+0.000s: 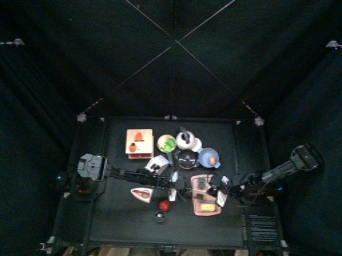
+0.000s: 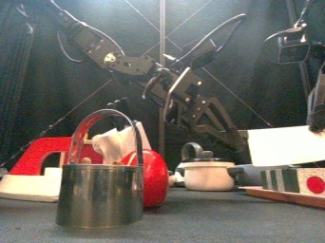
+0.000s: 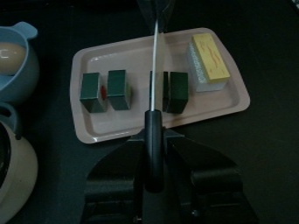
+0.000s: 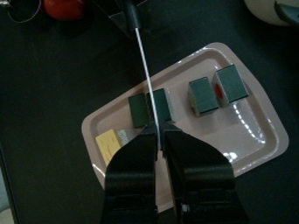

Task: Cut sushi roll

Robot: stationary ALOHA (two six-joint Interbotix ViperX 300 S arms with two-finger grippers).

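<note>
My left gripper (image 3: 149, 150) is shut tight on the black handle of the knife (image 3: 155, 79). The thin blade runs out from me, straight across the pink tray (image 3: 128, 131).

The sushi roll lies on the tray in four dark green pieces. From my left wrist, two pieces (image 3: 91, 87) (image 3: 117, 87) sit a little apart on one side of the blade. The other two pieces sit right at the blade. Past those pieces, near the tray's corner, lies a yellow block (image 3: 208, 59). Off the tray, on the side of the first two pieces, is a blue bowl (image 3: 12, 57).

My right gripper (image 4: 162, 144) hangs over the far edge of the tray, where the blade's tip ends. It has the end of the blade between its fingers.

My right wrist sees the knife from the other end, with two pieces just ahead of me. It also shows a red round thing (image 4: 65, 7) beyond the tray, which my left wrist does not.

The view from above shows the tray (image 1: 203, 195) between both arms.
</note>
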